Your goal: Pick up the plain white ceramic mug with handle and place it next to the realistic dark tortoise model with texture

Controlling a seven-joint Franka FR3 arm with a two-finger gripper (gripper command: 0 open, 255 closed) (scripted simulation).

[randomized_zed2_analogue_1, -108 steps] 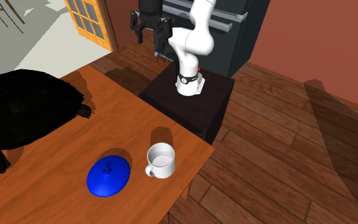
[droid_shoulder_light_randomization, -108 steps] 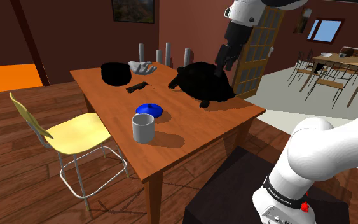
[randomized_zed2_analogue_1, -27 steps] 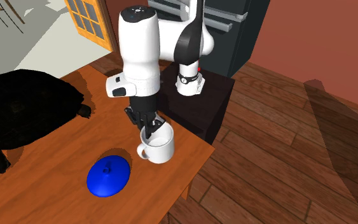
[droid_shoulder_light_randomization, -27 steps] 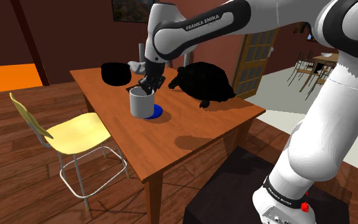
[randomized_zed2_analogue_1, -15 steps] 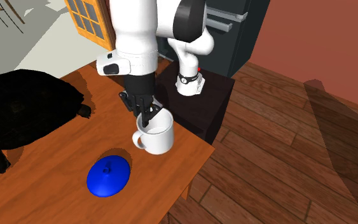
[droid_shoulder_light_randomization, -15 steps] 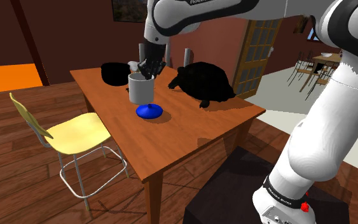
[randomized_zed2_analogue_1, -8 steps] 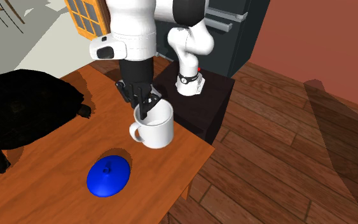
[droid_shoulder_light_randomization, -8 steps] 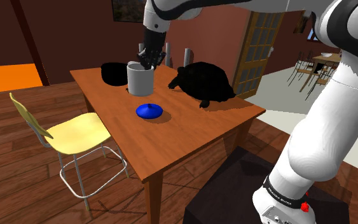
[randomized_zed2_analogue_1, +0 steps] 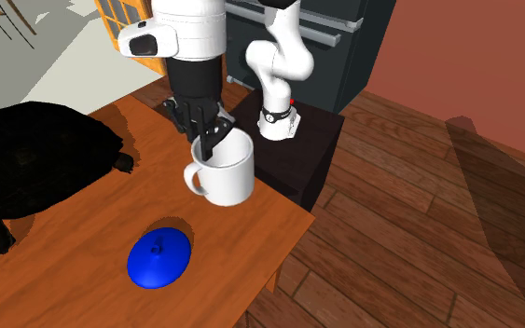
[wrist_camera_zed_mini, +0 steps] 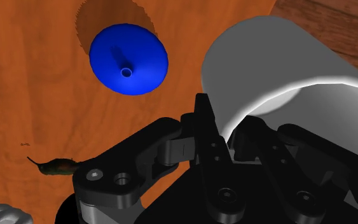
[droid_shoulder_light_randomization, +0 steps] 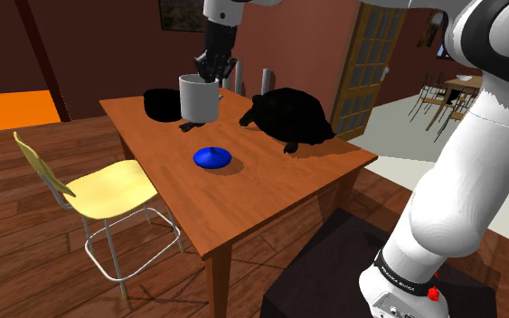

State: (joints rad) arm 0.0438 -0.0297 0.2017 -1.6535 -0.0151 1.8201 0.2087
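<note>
Brown plank flooring surrounds a smooth reddish-brown wooden table (droid_shoulder_light_randomization: 279, 185) in a red-walled room. Nearest on the wood lies a glossy blue round lid with a small centre knob (droid_shoulder_light_randomization: 212, 157). Above the table, clear of its surface, hangs the plain white cylindrical mug with a loop handle (randomized_zed2_analogue_1: 225, 172). It is matt, unmarked and upright, mouth up. The all-black hand (randomized_zed2_analogue_1: 208, 140) is clamped on its rim, one finger inside the wall and one outside. Beyond sits the large domed dark tortoise model (droid_shoulder_light_randomization: 290, 115), nearly black, its texture hard to make out, apart from the mug, whose handle faces it. Farthest back rests a black rounded bowl (droid_shoulder_light_randomization: 164, 104).
</note>
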